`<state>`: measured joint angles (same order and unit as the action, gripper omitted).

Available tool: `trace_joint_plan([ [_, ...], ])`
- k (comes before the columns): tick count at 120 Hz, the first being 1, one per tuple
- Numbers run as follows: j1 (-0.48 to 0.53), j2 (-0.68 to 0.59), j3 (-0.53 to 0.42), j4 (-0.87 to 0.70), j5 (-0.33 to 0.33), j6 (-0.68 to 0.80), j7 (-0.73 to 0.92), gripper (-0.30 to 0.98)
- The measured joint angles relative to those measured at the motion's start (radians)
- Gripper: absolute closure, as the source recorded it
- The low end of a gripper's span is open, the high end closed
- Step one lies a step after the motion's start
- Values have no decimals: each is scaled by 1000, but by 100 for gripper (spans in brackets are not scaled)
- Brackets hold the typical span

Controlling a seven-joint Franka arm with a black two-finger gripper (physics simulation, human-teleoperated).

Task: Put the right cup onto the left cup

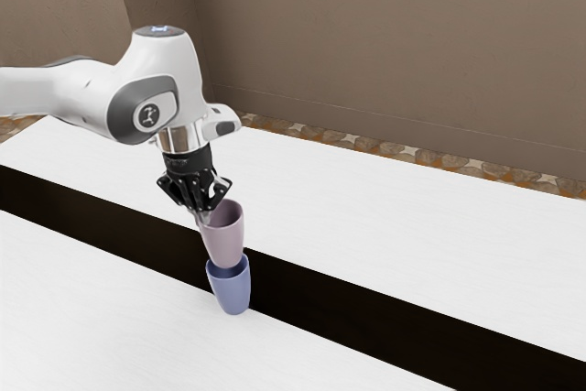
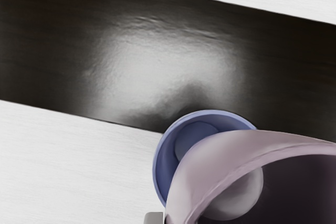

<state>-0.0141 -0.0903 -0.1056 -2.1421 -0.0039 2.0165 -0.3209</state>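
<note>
The pink cup (image 1: pixel 222 237) is in the gripper (image 1: pixel 202 216), up off the table and directly over the blue cup (image 1: pixel 232 290) in the exterior view. The pincer is clamped on the pink cup's wall at the rim, on the side toward the exterior view's left, and the hand points downward above that edge. The pink cup's mouth faces up, and its lower end overlaps the blue cup's mouth in that view — whether the two cups touch, I cannot tell.

The wrist view looks down on both. There the pink cup's rim covers part of the blue cup's mouth, while the rest of the blue rim and some of the inside are in sight; from this angle the two mouths are offset, not centred on each other. A pale round patch shows inside the pink cup, and a grey fingertip (image 2: pixel 154 217) lies against the outside of its wall.

The blue cup stands upright, mouth up, on the white tabletop (image 1: pixel 110 299), right by the border of the long dark strip (image 1: pixel 348 318) that runs between two white stretches. A soft bright sheen lies on the strip near the blue cup. Behind the table is a plain brown wall (image 1: pixel 385 43) — with a patterned floor (image 1: pixel 403 153) along its foot.
</note>
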Motion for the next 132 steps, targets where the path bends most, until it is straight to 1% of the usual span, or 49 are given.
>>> trace_joint_plan([
  [115,10,65,0,0,-1,31,3,78],
  [122,11,68,0,0,-2,32,4,73],
  [132,12,67,0,-1,-3,34,6,56],
])
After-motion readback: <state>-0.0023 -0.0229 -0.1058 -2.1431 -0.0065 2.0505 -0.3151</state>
